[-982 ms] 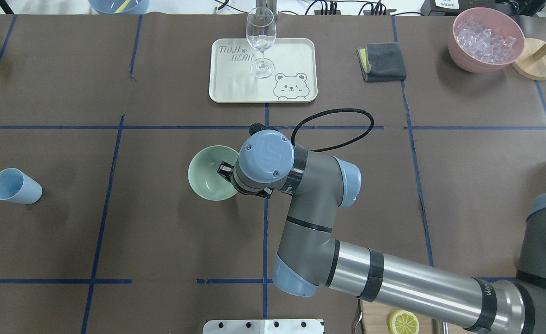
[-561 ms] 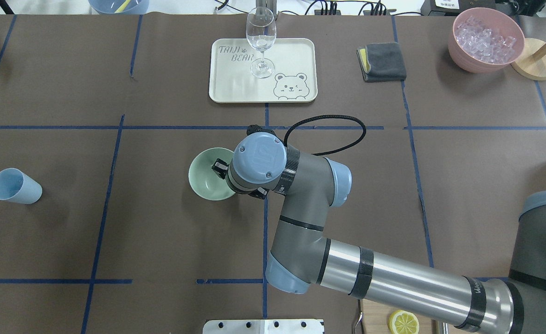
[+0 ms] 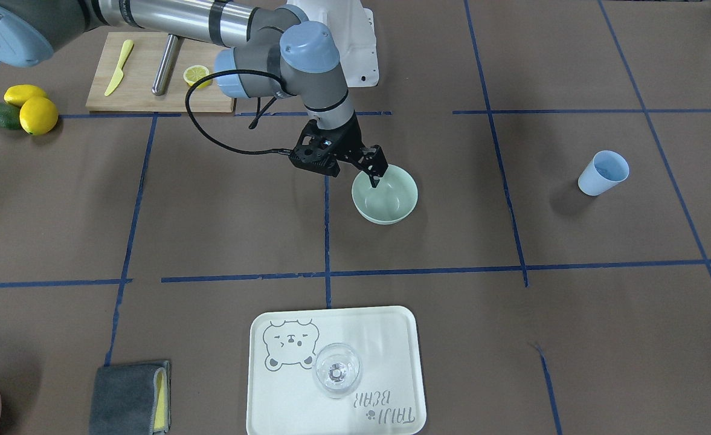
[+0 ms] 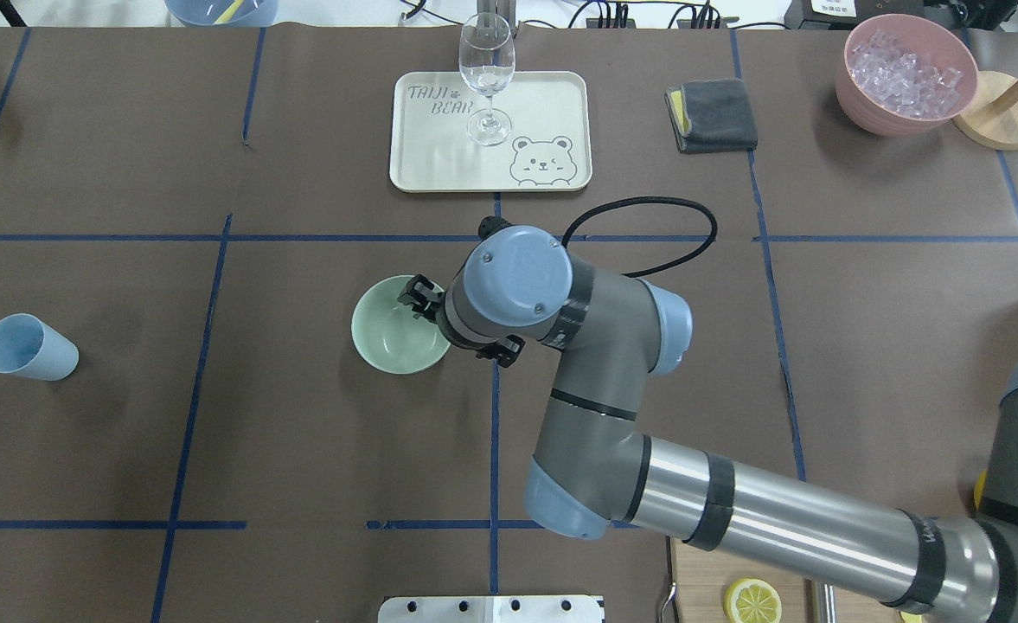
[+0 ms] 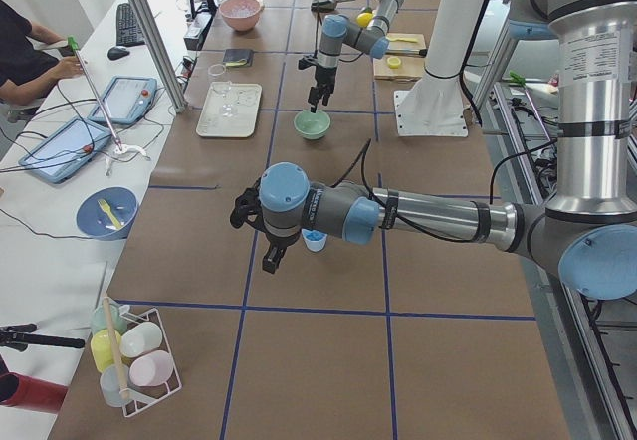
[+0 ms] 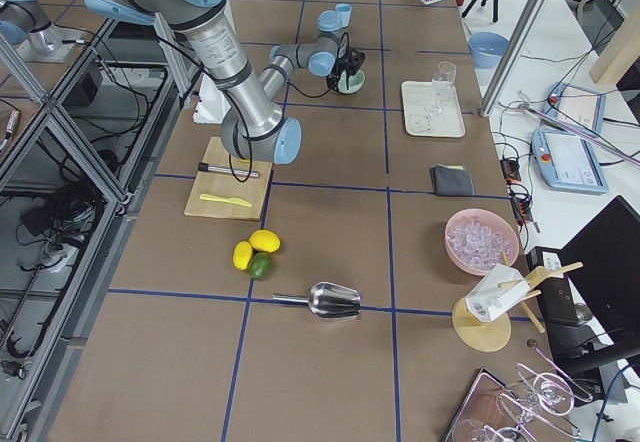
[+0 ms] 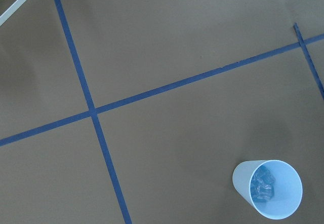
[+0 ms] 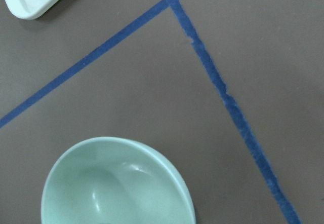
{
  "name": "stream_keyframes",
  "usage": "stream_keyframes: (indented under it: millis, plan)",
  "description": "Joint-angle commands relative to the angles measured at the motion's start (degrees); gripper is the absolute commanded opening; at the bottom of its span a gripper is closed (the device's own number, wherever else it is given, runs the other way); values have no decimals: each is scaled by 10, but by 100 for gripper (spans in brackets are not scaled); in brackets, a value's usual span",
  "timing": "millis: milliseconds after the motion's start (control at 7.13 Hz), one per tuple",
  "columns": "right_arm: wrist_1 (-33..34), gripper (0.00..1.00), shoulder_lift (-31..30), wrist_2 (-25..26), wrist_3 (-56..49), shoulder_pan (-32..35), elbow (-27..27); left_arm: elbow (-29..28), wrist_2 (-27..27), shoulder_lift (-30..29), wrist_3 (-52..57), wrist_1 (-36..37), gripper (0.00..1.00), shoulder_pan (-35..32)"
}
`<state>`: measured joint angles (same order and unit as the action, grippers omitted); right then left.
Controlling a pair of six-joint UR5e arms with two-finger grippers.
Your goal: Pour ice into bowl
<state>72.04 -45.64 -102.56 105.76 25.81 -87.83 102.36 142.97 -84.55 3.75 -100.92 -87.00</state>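
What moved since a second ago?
The right gripper slid a little over the bowl, toward the tray, and its arm swung a bit right. It opened and let go of the bowl's rim. The bowl, cup, glass and tray stayed put.

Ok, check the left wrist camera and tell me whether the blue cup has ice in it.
Yes, a few clear ice cubes lie at the bottom of the upright blue cup.
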Motion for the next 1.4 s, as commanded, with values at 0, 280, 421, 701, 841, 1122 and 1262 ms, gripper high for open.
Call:
stream_keyframes:
  millis: [0, 280, 421, 701, 841, 1122, 1262]
  plan:
    - [26, 100, -91, -86, -34, 73, -122, 11, -5, 17, -139, -99, 100, 43]
    - [38, 100, -202, -148, -151, 130, -217, 15, -20, 74, -344, -330, 100, 122]
    - [35, 100, -236, -163, -191, 152, -226, 15, -70, 115, -441, -469, 100, 155]
    - [33, 100, -281, -171, -271, 181, -231, 21, -297, 190, -530, -593, 100, 316]
    - [33, 100, -291, -175, -283, 185, -232, 32, -315, 199, -561, -593, 100, 336]
    - [33, 100, -289, -174, -283, 184, -233, 54, -431, 239, -617, -593, 100, 423]
    - [33, 100, -289, -172, -283, 183, -233, 75, -469, 255, -638, -595, 100, 438]
